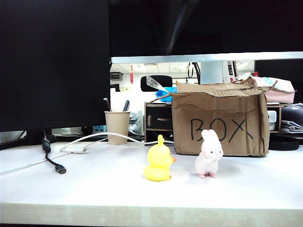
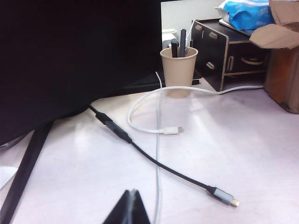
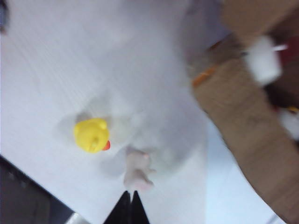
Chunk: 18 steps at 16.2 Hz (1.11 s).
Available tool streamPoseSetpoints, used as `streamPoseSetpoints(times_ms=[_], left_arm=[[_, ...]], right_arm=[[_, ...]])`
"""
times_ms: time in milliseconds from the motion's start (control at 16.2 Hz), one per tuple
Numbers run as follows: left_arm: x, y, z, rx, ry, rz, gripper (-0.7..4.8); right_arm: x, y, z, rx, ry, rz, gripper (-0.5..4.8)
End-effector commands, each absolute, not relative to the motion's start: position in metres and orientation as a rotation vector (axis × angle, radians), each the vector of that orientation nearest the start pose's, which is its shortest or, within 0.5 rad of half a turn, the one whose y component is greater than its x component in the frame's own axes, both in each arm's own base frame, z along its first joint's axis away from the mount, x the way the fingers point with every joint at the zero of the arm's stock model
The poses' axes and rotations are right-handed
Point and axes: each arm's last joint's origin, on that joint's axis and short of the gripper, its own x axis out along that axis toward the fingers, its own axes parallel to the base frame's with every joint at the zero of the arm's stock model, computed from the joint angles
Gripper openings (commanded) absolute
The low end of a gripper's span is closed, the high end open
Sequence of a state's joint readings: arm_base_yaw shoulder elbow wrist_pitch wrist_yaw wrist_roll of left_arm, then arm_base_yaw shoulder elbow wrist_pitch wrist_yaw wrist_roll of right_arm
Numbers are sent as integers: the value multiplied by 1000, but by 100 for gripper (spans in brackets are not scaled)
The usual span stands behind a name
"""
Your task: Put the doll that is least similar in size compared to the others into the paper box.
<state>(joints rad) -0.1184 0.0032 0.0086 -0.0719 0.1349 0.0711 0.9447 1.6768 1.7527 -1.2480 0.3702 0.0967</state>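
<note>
- White tabletop point(image 1: 94, 189) carries all that we see.
- We count one blurred white shape point(image 3: 264, 60), seemingly the doll, inside the one paper box point(image 1: 220, 123), well beyond the right gripper point(image 3: 129, 207).
- One rabbit point(image 3: 137, 172) sits just ahead of its jaws, with one duck point(image 3: 92, 135) near it.
- Those jaws are pressed together, empty, looking down from above.
- Our left gripper point(image 2: 131, 207), jaws together, hangs low and level. One black cable point(image 2: 159, 163) and two white cables point(image 2: 140, 123) lie ahead, with one paper cup point(image 2: 179, 72) beyond.
</note>
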Motion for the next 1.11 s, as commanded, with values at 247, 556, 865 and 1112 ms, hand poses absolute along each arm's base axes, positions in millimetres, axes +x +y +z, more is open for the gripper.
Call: streamPoseSetpoints(times_ms=[247, 556, 865, 1112], left_arm=[[96, -15, 160, 70, 52, -255, -5], [96, -15, 160, 70, 52, -255, -5], [96, -15, 160, 70, 52, -254, -5], [96, -15, 160, 70, 52, -254, -5]], right_arm=[[121, 202, 420, -511, 716, 277, -5], [60, 159, 408, -425, 563, 286, -5], [39, 98, 394, -338, 540, 369, -5], [33, 61, 401, -222, 492, 395, -5]])
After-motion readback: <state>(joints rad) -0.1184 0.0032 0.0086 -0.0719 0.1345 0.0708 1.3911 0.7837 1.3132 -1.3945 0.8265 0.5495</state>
